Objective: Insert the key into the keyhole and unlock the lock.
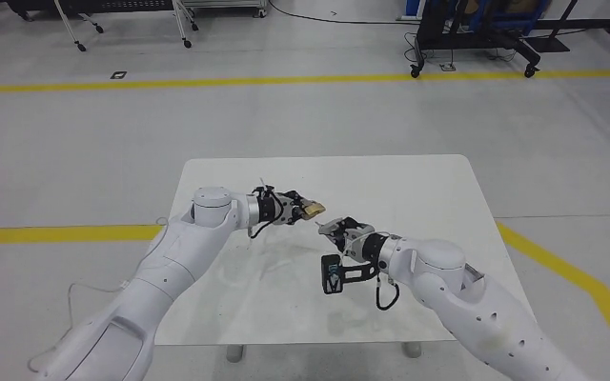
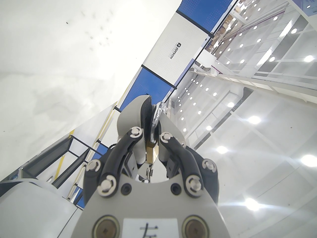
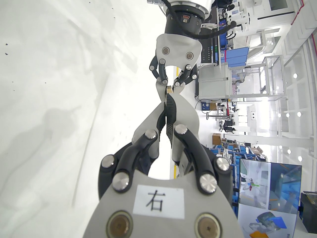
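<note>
Left fingers (image 2: 128,120): closed tight on the lock (image 2: 151,151). I see its brass body pinched between the pads, with a silver metal part running outward along them.
Right fingers (image 3: 187,115): pressed together with no gap that I can see. I cannot make out the key between the pads, so I only judge that it is pinched there.
Tip to tip: in the right wrist view, my right tips sit just at the tips of the other pair, with a bit of brass showing beyond. I cannot confirm contact.
Lock position: over the middle of the bench (image 1: 419,190), clear of its top as I judge, with the brass end pointing toward the right arm.
Done, as I judge: the lock is off the bench and the two pairs of fingers face each other closely.
Left to do: seat the key in the keyhole, turn it and free the shackle. Nothing I see says the lock is open.
Risk: a slight misalignment could jam the key on the brass face.
</note>
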Controlling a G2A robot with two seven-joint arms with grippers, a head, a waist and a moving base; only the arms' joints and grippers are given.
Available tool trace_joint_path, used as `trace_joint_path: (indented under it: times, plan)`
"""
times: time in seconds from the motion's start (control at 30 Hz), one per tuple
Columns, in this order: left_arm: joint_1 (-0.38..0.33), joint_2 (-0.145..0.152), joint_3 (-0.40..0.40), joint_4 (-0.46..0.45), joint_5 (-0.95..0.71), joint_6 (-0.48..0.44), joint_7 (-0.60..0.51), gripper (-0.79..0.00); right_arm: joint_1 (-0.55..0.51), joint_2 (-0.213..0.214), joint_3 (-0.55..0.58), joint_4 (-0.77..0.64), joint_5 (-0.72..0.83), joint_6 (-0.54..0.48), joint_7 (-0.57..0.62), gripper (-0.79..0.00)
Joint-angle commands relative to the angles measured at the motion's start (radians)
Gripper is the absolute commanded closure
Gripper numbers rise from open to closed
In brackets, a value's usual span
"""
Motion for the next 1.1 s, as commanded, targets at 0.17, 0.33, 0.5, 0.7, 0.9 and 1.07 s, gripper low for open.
trace_joint_path:
  times: [0.17,0.33,0.5,0.7,0.9,1.07]
  plan:
    - [0.002,-0.004,-0.006,0.001,0.017,0.006,-0.006,0.000,0.021,-0.011,-0.014,0.013,-0.019,-0.005,0.048,0.000]
    - [0.004,-0.007,-0.010,0.001,0.028,0.010,-0.010,0.000,0.027,-0.018,-0.022,0.012,-0.035,-0.010,0.072,0.000]
    - [0.006,-0.009,-0.015,0.003,0.037,0.015,-0.017,0.000,0.032,-0.023,-0.034,0.009,-0.045,-0.026,0.078,0.000]
    - [0.009,-0.012,-0.019,0.003,0.049,0.021,-0.023,0.000,0.041,-0.032,-0.053,0.015,-0.061,-0.036,0.088,0.000]
    - [0.011,-0.015,-0.024,0.003,0.060,0.025,-0.028,0.000,0.047,-0.040,-0.058,0.024,-0.070,-0.038,0.108,0.000]
    - [0.013,-0.017,-0.028,0.003,0.069,0.029,-0.033,0.000,0.045,-0.043,-0.050,0.025,-0.070,-0.036,0.112,0.000]
